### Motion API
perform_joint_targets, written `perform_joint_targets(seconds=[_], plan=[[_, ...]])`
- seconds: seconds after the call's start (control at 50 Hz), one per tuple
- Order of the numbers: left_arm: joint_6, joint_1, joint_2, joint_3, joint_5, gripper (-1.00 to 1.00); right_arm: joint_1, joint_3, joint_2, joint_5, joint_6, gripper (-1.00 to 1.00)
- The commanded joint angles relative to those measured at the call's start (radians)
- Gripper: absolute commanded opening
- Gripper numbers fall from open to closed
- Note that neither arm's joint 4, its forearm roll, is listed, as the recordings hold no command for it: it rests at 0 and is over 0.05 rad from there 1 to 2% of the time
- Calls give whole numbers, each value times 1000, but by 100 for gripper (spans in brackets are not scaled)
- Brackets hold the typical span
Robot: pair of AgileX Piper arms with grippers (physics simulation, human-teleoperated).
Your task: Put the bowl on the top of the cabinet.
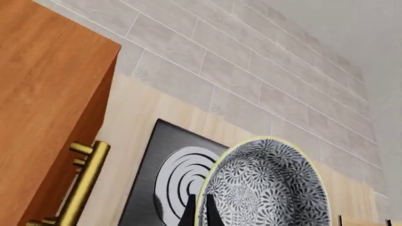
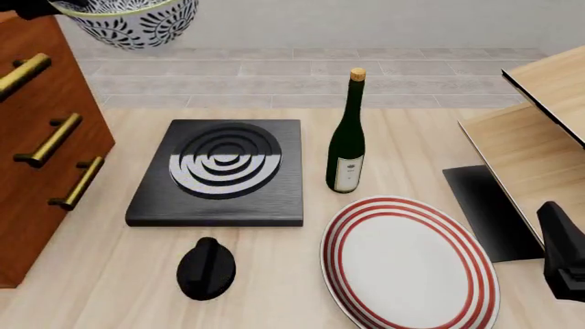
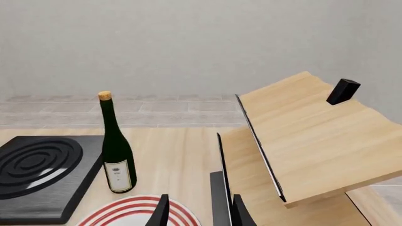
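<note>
Left wrist view: the left gripper (image 1: pixel 199 209) pinches the rim of the blue-and-white bowl (image 1: pixel 267 186) between its jaws, holding it in the air beside the reddish-brown cabinet (image 1: pixel 47 94), whose brass handle (image 1: pixel 82 183) shows close by. Beneath lies a black stove plate (image 1: pixel 166 176) on the pale tabletop (image 1: pixel 135 113).

Front view: the bowl (image 2: pixel 133 20) hangs at the upper left, above the cabinet's (image 2: pixel 41 137) top edge. The stove plate (image 2: pixel 221 171), a green wine bottle (image 2: pixel 347 137), a black knob (image 2: pixel 205 267) and a red-ringed plate (image 2: pixel 407 264) sit on the tabletop (image 2: pixel 109 274).

Right wrist view: the right gripper (image 3: pixel 197 212) hovers with jaws spread, empty, to the right of the plate (image 3: pixel 135 212), beside a light-wood shelf unit (image 3: pixel 308 136) and the bottle (image 3: pixel 116 150).
</note>
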Motion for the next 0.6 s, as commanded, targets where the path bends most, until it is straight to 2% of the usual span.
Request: perform_joint_targets(seconds=[0.02, 0.26, 0.6], plan=[[15, 61, 3, -112, 76, -100, -1, 0, 9, -8, 2, 100], [4, 151, -1, -201, 152, -100, -1, 0, 31, -28, 2, 100], [-16, 288, -16, -321, 257, -100, 1, 0, 6, -6, 0, 100]])
